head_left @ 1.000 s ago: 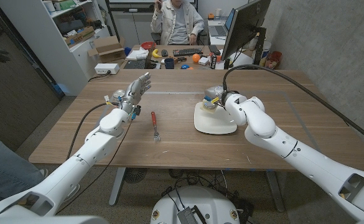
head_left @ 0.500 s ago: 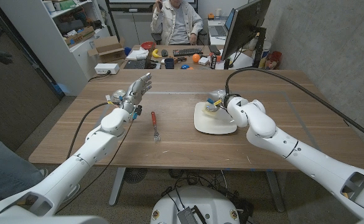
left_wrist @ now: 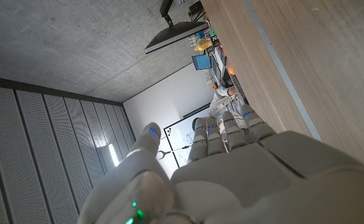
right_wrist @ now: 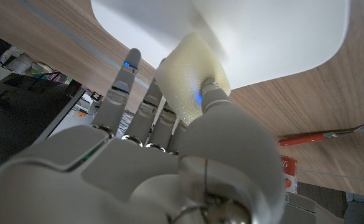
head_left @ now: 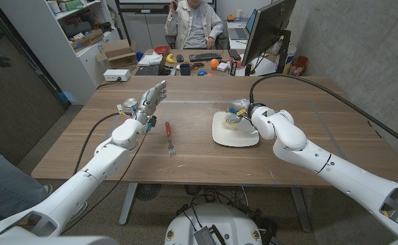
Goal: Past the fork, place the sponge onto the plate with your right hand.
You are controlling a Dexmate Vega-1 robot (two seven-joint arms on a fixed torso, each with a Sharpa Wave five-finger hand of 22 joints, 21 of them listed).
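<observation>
Fork (head_left: 169, 137) lies between the open left hand (head_left: 149, 100) and plate (head_left: 234, 136); right hand (head_left: 238, 110) fingers grip sponge (right_wrist: 186, 79).

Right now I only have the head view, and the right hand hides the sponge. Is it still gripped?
Observer: Yes. In the right wrist view the right hand pinches the sponge between thumb and fingers.
Operator: Is it over the plate?
Observer: The sponge sits against the plate, near its edge.
Operator: And the left hand?
Observer: The left hand holds nothing, fingers straight, raised off the table.
</observation>
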